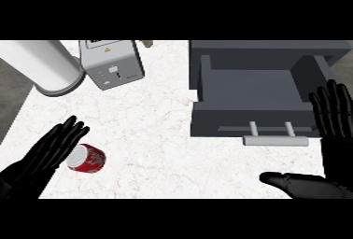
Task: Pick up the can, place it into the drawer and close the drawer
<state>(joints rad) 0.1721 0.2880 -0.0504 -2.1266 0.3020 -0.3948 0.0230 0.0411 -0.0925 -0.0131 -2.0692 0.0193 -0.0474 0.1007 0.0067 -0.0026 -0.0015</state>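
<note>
A red and white can [87, 158] stands upright on the white marble counter [158, 140], at the lower left. My left hand [43, 158] rests just left of it, fingers straight and touching or nearly touching the can. The dark grey drawer [248, 95] stands pulled out at the upper right, its inside bare, with a pale bar handle [276, 138] on its front. My right hand [331, 140] is at the right edge beside the drawer's front corner, fingers straight and pointing up, thumb stretched out low toward the left.
A large white cylinder [41, 65] lies at the upper left. Beside it stands a grey box-shaped appliance [111, 63] with small buttons. The counter's left edge runs close to my left hand.
</note>
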